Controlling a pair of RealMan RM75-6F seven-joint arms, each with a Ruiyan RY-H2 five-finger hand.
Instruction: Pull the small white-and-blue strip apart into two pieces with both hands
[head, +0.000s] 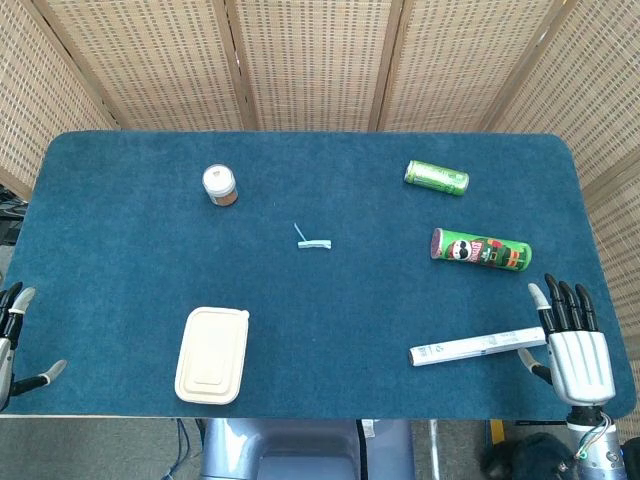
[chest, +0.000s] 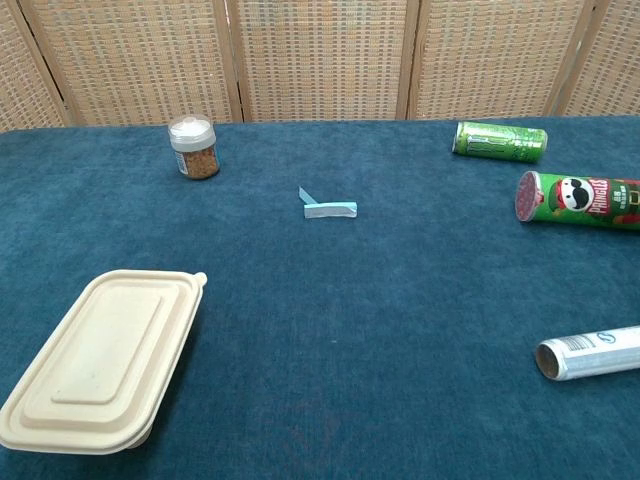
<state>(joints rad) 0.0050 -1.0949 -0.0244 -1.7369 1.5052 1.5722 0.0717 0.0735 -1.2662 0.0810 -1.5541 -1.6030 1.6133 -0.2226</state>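
The white-and-blue strip (head: 313, 241) at table centre looks featherlight, floppy – pinching at opposite ends is probably needed. Right hand (head: 574, 345) at 4 o'clock is spread, empty; left hand (head: 14, 340) at 8 – open and empty too.

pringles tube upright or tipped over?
Tipped over. The green cylindrical crisp tube lies on its side on the blue table, its red lid end facing the chest camera.

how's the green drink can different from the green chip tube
The green drink can is shorter and slimmer than the chip tube. The drink can is plain green with small markings; the chip tube carries a mascot face and a red band. The drink can lies nearer the far edge of the table; the chip tube lies closer to the robot. Both are green cylinders lying on their sides, untouched.
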